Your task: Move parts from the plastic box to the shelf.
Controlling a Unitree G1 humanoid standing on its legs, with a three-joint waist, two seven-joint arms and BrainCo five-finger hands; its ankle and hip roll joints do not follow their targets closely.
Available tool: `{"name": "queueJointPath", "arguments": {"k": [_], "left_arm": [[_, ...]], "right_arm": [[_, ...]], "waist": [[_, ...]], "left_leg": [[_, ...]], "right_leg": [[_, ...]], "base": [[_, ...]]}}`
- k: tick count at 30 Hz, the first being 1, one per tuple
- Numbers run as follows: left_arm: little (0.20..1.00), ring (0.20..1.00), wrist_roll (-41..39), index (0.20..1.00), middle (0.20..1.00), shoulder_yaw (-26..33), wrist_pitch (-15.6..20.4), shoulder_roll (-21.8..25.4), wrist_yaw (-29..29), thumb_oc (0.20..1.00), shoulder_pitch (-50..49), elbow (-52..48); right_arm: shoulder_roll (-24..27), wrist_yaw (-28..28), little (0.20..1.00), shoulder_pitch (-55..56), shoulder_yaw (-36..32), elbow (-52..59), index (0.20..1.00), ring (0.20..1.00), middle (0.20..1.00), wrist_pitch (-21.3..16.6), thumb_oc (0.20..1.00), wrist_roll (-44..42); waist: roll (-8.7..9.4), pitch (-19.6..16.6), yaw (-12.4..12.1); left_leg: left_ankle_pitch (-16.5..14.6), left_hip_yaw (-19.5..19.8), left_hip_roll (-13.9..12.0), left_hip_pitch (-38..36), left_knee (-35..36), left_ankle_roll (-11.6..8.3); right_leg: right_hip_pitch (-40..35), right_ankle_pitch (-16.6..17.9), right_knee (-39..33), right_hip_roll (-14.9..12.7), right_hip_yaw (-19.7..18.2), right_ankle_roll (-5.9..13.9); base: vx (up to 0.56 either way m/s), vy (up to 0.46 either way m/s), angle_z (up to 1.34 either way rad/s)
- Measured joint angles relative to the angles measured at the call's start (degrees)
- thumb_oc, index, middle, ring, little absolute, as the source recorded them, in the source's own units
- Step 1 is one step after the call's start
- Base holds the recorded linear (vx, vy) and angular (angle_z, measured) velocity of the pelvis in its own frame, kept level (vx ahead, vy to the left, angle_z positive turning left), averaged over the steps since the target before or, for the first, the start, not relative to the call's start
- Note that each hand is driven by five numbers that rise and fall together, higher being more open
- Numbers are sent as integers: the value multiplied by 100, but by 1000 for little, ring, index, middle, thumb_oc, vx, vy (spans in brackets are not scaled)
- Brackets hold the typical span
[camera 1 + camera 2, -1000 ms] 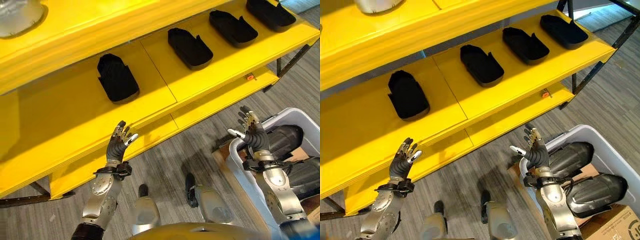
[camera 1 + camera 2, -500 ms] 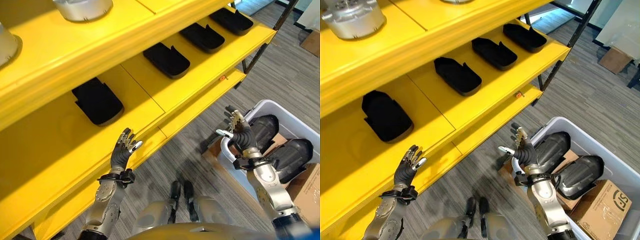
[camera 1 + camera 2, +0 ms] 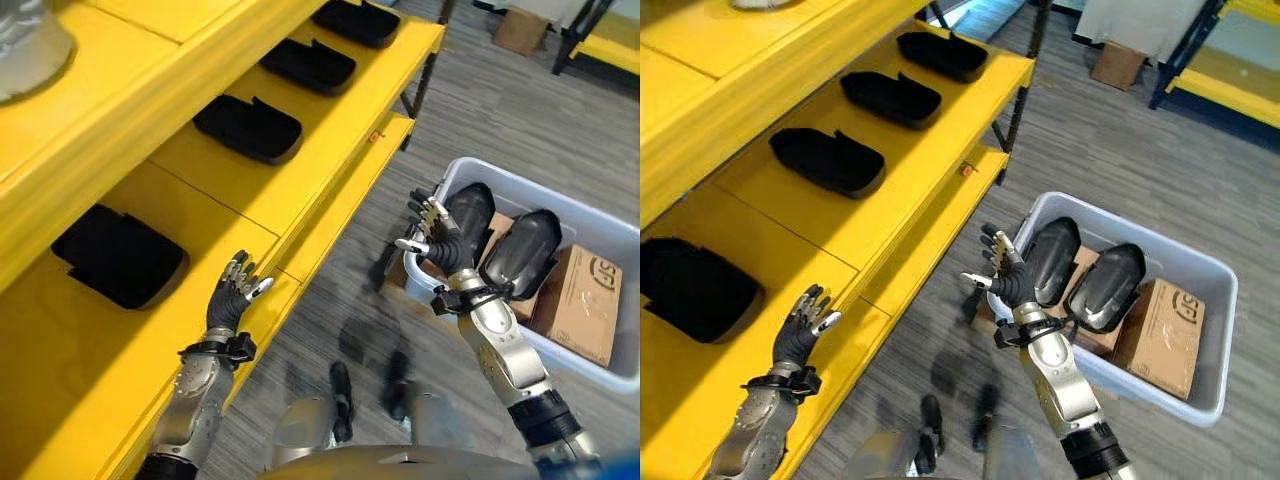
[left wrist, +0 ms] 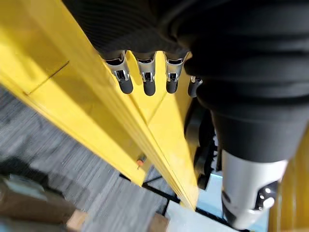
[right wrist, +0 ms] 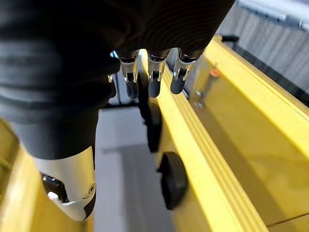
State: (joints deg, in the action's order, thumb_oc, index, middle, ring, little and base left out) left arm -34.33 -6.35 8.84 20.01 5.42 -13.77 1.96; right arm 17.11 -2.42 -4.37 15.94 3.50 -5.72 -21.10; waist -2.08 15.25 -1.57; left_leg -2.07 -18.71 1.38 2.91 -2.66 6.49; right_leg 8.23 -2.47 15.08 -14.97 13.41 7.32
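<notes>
A pale plastic box [image 3: 1225, 350] stands on the floor at the right. It holds two dark rounded parts [image 3: 1045, 258] [image 3: 1106, 285] and a cardboard carton [image 3: 1165, 335]. Several flat black parts [image 3: 828, 160] [image 3: 890, 97] lie in a row on the yellow shelf [image 3: 330, 150]. My right hand [image 3: 1005, 282] is raised and open at the box's near-left corner, holding nothing. My left hand [image 3: 230, 298] is open and empty over the shelf's front edge, just right of the nearest black part [image 3: 118, 256]. In the left wrist view straight fingers [image 4: 145, 77] point along the yellow edge.
A lower yellow shelf board [image 3: 340, 205] juts out below the main one. A black upright post [image 3: 420, 70] stands at the shelf's far end. A silver part [image 3: 30, 40] sits on the upper shelf. Another cardboard box [image 3: 520, 30] and a yellow rack [image 3: 600, 40] stand far back.
The whole picture has swung towards the right, bringing the plastic box fully into view. Both hands stay raised and open; the right hand now shows at the box's corner.
</notes>
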Motion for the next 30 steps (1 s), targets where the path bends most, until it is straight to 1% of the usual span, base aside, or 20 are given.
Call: {"name": "queueJointPath", "arguments": {"k": [1, 3, 4, 5, 6, 8, 10, 12, 13, 15, 17, 22, 23, 24, 25, 26, 27, 28, 29, 30], "left_arm": [[1000, 1000, 0, 1000, 1000, -5, -11, 50, 0, 1000, -27, 6], [1000, 1000, 2, 1000, 1000, 21, -67, 135, 0, 1000, -32, 9], [1000, 1000, 4, 1000, 1000, 70, -96, 169, -1, 1000, -78, 61], [1000, 1000, 9, 1000, 1000, 241, -92, 170, -2, 1000, -163, 53], [1000, 1000, 8, 1000, 1000, 294, -113, 9, 0, 1000, -136, 124], [1000, 1000, 6, 1000, 1000, 284, -106, -332, -2, 1000, -276, 109], [1000, 1000, 6, 1000, 1000, 217, -123, -509, -5, 1000, -328, 114], [1000, 1000, 7, 1000, 1000, 172, -121, -601, -11, 1000, -303, 113], [1000, 1000, 8, 1000, 1000, 157, -125, -617, -12, 1000, -293, 122], [1000, 1000, 8, 1000, 1000, 149, -127, -610, -12, 1000, -267, 120], [1000, 1000, 9, 1000, 1000, 149, -135, -600, -26, 1000, -253, 118], [1000, 1000, 11, 1000, 1000, 49, -200, -595, -55, 1000, -226, 120], [1000, 1000, 12, 1000, 1000, 47, -186, -595, -54, 1000, -215, 139], [1000, 1000, 12, 1000, 1000, 87, -173, -575, -49, 1000, -33, 184], [1000, 1000, 13, 1000, 1000, 176, -148, -428, -50, 1000, 116, 66], [1000, 1000, 12, 1000, 1000, 119, -200, -411, -26, 1000, 57, 293], [1000, 1000, 12, 1000, 1000, 74, -204, -417, -19, 1000, 55, 289], [1000, 1000, 13, 1000, 1000, 51, -190, -421, -16, 1000, 131, 283], [1000, 1000, 13, 1000, 1000, 58, -173, -405, -11, 1000, 180, 284], [1000, 1000, 13, 1000, 1000, 65, -172, -387, -5, 1000, 312, 316]], "right_arm": [[8, -6, 1000, 23, -7, 0, 1000, 1000, 1000, 0, 1000, 0], [-10, -13, 1000, 29, -7, -8, 1000, 1000, 1000, 19, 1000, 4], [-21, -8, 1000, 77, 10, -15, 1000, 1000, 1000, 38, 1000, 9], [-21, -3, 1000, 107, 46, -14, 1000, 1000, 1000, 64, 1000, 113], [92, 0, 1000, 259, 21, -14, 1000, 1000, 1000, 100, 1000, 144], [426, 19, 1000, 324, -15, 15, 1000, 1000, 1000, 131, 1000, 219], [579, 4, 1000, 456, -255, 27, 1000, 1000, 1000, 134, 1000, 219], [668, 4, 1000, 534, -417, 28, 1000, 1000, 1000, 158, 1000, 220], [704, 13, 1000, 572, -571, 4, 1000, 1000, 1000, 163, 1000, 220], [686, 2, 1000, 671, -640, 14, 1000, 1000, 1000, 161, 1000, 220], [689, 36, 1000, 741, -623, 23, 1000, 1000, 1000, 163, 1000, 220], [724, 58, 1000, 905, -666, 24, 1000, 1000, 1000, 161, 1000, 219], [777, 58, 1000, 910, -660, -1, 1000, 1000, 1000, 135, 1000, 216], [838, 67, 1000, 850, -659, -83, 1000, 1000, 1000, 111, 1000, 218], [833, 74, 1000, 819, -696, -47, 1000, 1000, 1000, 119, 1000, 218], [869, 70, 1000, 905, -727, -23, 1000, 1000, 1000, 152, 1000, 223], [889, 55, 1000, 918, -790, 14, 1000, 1000, 1000, 134, 1000, 223], [883, 22, 1000, 856, -855, 14, 1000, 1000, 1000, 128, 1000, 225], [874, -4, 1000, 756, -853, 11, 1000, 1000, 1000, 124, 1000, 225], [871, -17, 1000, 621, -852, 0, 1000, 1000, 1000, 121, 1000, 227]], "waist": [[52, 0, 57], [152, 19, 9], [194, 18, 52], [372, 2, 20], [439, -62, 55], [215, -241, 35], [81, -296, 107], [30, -322, 129], [0, -322, 195], [1, -326, 255], [-9, -326, 288], [-86, -345, 300], [-83, -330, 292], [3, -240, 301], [270, -12, 186], [389, 151, 77], [346, 157, 155], [328, 182, 178], [285, 187, 169], [194, 351, 171]], "left_leg": [[24, -37, 25, 15, 10, -35], [99, -148, 0, 28, 56, -121], [126, -329, -71, -6, 71, -217], [199, -552, -166, -104, 90, -484], [226, -353, -228, -281, 230, -765], [351, -11, -540, -285, 349, -932], [473, 147, -802, -294, 368, -995], [494, 208, -951, -368, 410, -997], [506, 261, -1054, -394, 371, -1093], [526, 325, -1164, -404, 343, -1118], [534, 341, -1234, -420, 348, -1130], [537, 364, -1418, -563, 341, -1126], [544, 419, -1448, -331, 0, -1173], [568, 715, -1517, 280, -903, -1254], [780, 1240, -1519, 1071, -2089, -1586], [891, 1746, -1300, 1255, -2556, -1543], [740, 2045, -1085, 1342, -2451, -1502], [601, 2069, -986, 1290, -1586, -1424], [607, 2068, -1029, 1232, -763, -1392], [633, 2044, -1117, 1144, -153, -1389]], "right_leg": [[-188, 71, -197, -266, -94, 113], [-375, 250, -755, -635, 16, 267], [-468, 337, -1126, -941, 556, 411], [-441, 501, -1329, -934, 1040, 426], [-575, 1064, -1520, -772, 1037, 429], [-607, 1067, -1738, -269, 926, 297], [-669, 1009, -1870, 98, 947, 122], [-693, 1003, -1880, 269, 958, -18], [-755, 951, -1900, 394, 985, -73], [-797, 892, -1916, 465, 1018, -135], [-843, 815, -1936, 549, 1027, -114], [-992, 710, -2027, 807, 939, -208], [-816, 641, -1881, 818, 906, -311], [-371, 330, -1180, 775, 740, -562], [140, -200, -240, 738, 692, -941], [-35, -281, -331, 716, 640, -1011], [-24, -293, -367, 699, 664, -1025], [65, -238, -465, 728, 612, -929], [161, -216, -555, 802, 597, -897], [127, -117, -651, 902, 546, -946]], "base": [[-6, -85, -46], [28, -157, -61], [126, -265, -97], [79, -406, -73], [130, -383, -69], [70, -280, -51], [82, -205, -23], [81, -239, -16], [72, -251, -14], [99, -317, 1], [138, -243, 3], [-25, -244, -7], [-98, -249, -3], [-56, -119, 2], [33, -49, -15], [75, 2, -12], [94, 43, -13], [64, 109, -5], [69, 123, -28], [74, 122, -33]]}}
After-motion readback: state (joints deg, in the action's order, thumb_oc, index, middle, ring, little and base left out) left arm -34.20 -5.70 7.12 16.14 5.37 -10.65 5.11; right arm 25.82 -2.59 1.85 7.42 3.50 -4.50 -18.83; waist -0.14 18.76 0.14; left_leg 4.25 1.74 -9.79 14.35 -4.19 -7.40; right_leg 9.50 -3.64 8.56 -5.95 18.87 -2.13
